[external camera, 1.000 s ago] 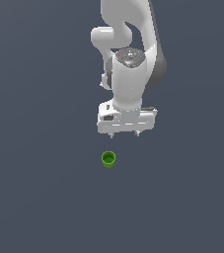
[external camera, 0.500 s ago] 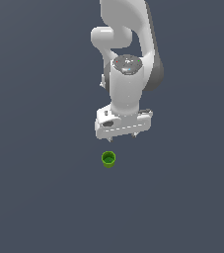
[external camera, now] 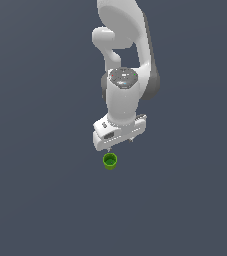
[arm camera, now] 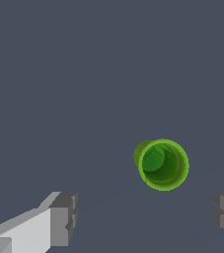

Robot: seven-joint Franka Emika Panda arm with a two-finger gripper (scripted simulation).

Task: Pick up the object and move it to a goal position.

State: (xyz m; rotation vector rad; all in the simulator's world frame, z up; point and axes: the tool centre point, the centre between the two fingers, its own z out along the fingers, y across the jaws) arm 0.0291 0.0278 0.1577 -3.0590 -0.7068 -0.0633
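Exterior view showed you a flat, plain dark grey surface (external camera: 40, 200) running unbroken to every edge of the picture. The green cup (external camera: 110, 161) stood upright on it, apart from and just beneath the gripper (external camera: 119, 145). In the wrist view the fingers (arm camera: 63, 218) stood spread wide, holding nothing, the cup (arm camera: 163, 164) ahead of the gap.

Surface: we see a plain dark grey-blue floor (external camera: 40, 200).
On it: green cup (external camera: 110, 161), upright, just below the gripper (external camera: 119, 145).
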